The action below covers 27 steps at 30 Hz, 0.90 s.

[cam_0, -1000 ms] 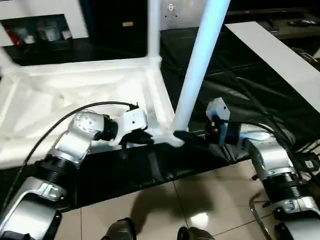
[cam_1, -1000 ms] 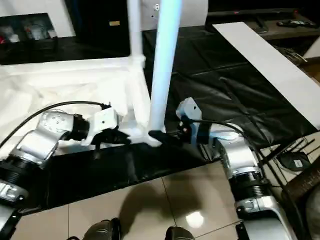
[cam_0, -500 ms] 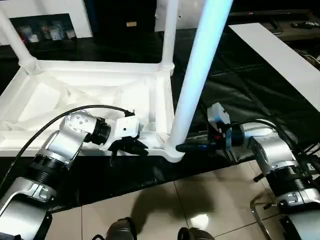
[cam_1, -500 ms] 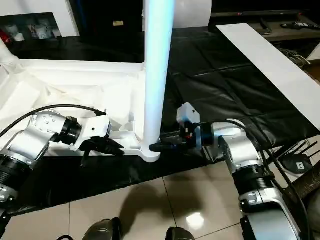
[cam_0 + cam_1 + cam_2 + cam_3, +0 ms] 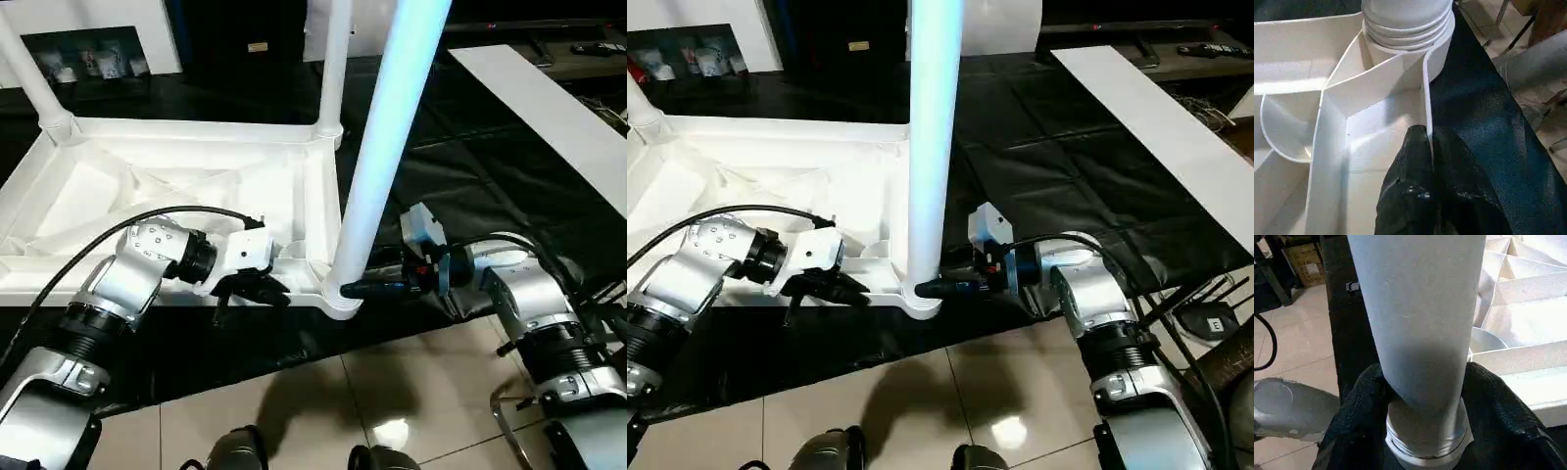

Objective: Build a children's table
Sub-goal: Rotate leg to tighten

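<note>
The children's table top (image 5: 147, 186) lies upside down on a black mat, ribbed underside up. Three white legs stand in its corner sockets: far left (image 5: 29, 78), far right (image 5: 333, 59) and near right (image 5: 387, 147). My left gripper (image 5: 269, 291) is shut on the thin rim wall (image 5: 1426, 98) next to the near right socket (image 5: 1405, 29). My right gripper (image 5: 358, 288) reaches in from the right. Its black fingers (image 5: 1364, 396) press on both sides of the near right leg (image 5: 1420, 308) just above the threaded base.
The black mat (image 5: 470, 176) covers a raised work table under and to the right of the table top. A long white board (image 5: 549, 108) lies at the far right. Glossy tiles (image 5: 323, 401) are in front, and cables run by my right arm.
The whole view has shifted over the second. My right gripper's fingers have closed in around the base of the near right leg. My left gripper keeps its hold on the rim.
</note>
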{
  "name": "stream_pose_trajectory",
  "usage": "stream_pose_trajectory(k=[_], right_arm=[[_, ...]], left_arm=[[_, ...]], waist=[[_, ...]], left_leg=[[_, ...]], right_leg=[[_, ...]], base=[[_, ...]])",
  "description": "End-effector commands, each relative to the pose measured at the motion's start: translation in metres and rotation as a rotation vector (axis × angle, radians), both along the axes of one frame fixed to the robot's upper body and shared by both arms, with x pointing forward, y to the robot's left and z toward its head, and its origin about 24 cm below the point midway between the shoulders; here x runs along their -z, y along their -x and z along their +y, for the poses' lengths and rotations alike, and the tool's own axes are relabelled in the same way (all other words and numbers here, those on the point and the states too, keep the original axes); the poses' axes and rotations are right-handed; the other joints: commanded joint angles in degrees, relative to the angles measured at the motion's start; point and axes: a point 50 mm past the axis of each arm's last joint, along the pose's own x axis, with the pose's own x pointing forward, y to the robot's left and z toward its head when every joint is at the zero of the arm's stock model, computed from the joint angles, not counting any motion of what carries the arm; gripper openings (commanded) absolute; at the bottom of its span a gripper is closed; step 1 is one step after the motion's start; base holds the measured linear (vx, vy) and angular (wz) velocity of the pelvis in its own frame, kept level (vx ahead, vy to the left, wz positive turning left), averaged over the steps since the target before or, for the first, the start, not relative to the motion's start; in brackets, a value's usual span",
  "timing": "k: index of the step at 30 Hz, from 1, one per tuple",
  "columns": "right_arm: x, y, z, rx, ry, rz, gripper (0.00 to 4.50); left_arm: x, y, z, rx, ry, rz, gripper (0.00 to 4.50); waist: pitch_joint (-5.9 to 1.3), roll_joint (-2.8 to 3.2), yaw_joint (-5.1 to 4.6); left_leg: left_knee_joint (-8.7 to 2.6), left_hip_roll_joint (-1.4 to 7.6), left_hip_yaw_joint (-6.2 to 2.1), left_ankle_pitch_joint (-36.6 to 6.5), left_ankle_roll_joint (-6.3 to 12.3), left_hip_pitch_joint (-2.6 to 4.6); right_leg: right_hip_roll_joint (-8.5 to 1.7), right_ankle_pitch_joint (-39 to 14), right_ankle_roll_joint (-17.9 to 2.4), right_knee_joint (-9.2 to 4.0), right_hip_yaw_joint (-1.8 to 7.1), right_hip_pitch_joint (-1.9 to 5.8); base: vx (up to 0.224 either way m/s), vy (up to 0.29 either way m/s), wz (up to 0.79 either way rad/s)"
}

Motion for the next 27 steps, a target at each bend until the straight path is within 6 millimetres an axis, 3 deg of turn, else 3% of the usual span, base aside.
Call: stream_pose_trajectory(k=[1,5,8,9,10,12,14,16,19,23,25,27], right_arm=[[-0.002,0.005,0.002,-0.048,-0.022,0.008,1.91],[0.007,0.009,0.009,0.037,-0.06,0.045,1.91],[0.008,0.009,0.009,0.05,-0.062,0.049,1.91],[0.017,0.003,0.021,0.238,-0.089,0.071,1.91],[0.02,0.001,0.025,0.282,-0.094,0.076,1.91],[0.026,-0.001,0.037,0.395,-0.102,0.085,1.91],[0.029,-0.003,0.054,0.494,-0.124,0.094,1.91],[0.029,-0.002,0.058,0.519,-0.13,0.097,1.91],[0.026,-0.005,0.084,0.642,-0.159,0.113,1.91],[0.023,-0.009,0.094,0.733,-0.176,0.118,1.91],[0.017,-0.008,0.103,0.746,-0.237,0.113,2.6],[0.016,-0.007,0.102,0.741,-0.255,0.111,2.64]], left_arm=[[-0.004,0.004,-0.011,0.082,-0.002,-0.016,0.0],[-0.003,-0.002,-0.015,-0.012,0.024,-0.025,0.0],[-0.003,-0.003,-0.016,-0.02,0.026,-0.026,0.0],[-0.005,-0.012,-0.027,-0.134,0.08,-0.041,0.0],[-0.006,-0.015,-0.031,-0.163,0.095,-0.044,0.0],[-0.009,-0.021,-0.042,-0.236,0.138,-0.057,0.0],[-0.01,-0.027,-0.057,-0.308,0.171,-0.07,0.0],[-0.011,-0.028,-0.061,-0.325,0.177,-0.073,0.0],[-0.011,-0.033,-0.081,-0.419,0.201,-0.1,0.0],[-0.012,-0.037,-0.089,-0.476,0.21,-0.127,0.0],[-0.014,-0.038,-0.096,-0.497,0.22,-0.142,0.0],[-0.014,-0.037,-0.098,-0.493,0.22,-0.145,0.0]], waist=[[-4.24,0.29,-0.23],[-4.13,0.27,-0.08],[-3.96,0.19,-0.08],[-3.82,0.33,-0.21],[-3.51,0.38,-0.49],[-3.58,0.19,-0.97],[-3.48,0.4,-1.31],[-3.55,0.27,-1.84],[-3.63,0.32,-2.24],[-3.8,0.39,-2.14],[-3.77,0.42,-2.23],[-3.83,0.44,-2.08]], left_leg=[[-3.04,3.06,-0.97,-9.3,4.37,2.24],[-3.12,3.1,-0.9,-9.5,4.25,2.22],[-3.38,3.02,-1.07,-11.9,3.13,2.26],[-3.61,3.12,-1.09,-13.2,2.02,2.48],[-3.78,3.14,-1.01,-14.0,1.47,2.43],[-4.23,2.94,-1.74,-17.3,-1.23,2.54],[-4.4,2.92,-1.75,-17.8,-2.04,2.64],[-4.46,2.85,-1.71,-17.0,-1.83,2.43],[-4.14,2.66,-1.47,-15.1,-0.42,2.24],[-4.06,2.5,-1.5,-13.9,0.04,2.21],[-4.08,2.61,-1.45,-13.4,0.23,2.12],[-3.98,2.51,-1.43,-12.6,0.87,2.11]], right_leg=[[-4.02,-2.9,-16.0,-3.23,1.7,2.28],[-3.98,-3.0,-15.9,-3.27,1.8,2.21],[-4.21,-7.7,-15.1,-3.81,1.75,2.16],[-4.14,-10.0,-14.6,-4.02,1.88,1.86],[-4.06,-10.9,-14.5,-4.1,2.04,1.57],[-4.69,-18.5,-12.5,-4.73,1.96,1.85],[-4.54,-18.8,-11.6,-4.91,2.04,1.51],[-4.35,-16.3,-11.5,-4.86,2.08,1.6],[-4.25,-12.3,-11.9,-4.83,2.25,1.73],[-4.12,-10.9,-11.6,-4.78,2.13,1.92],[-4.08,-8.9,-11.7,-4.67,2.19,1.87],[-4.07,-7.3,-11.9,-4.63,2.13,2.05]], base=[[0.0,0.0,0.0],[0.0,0.0,0.0],[0.0,0.0,0.0],[0.0,0.0,0.0],[0.0,0.0,0.0],[0.0,0.0,0.0],[0.0,0.0,0.0],[0.0,0.0,0.0],[0.0,0.0,0.0],[0.0,0.0,0.0],[0.0,0.0,0.0],[0.0,0.0,0.0]])
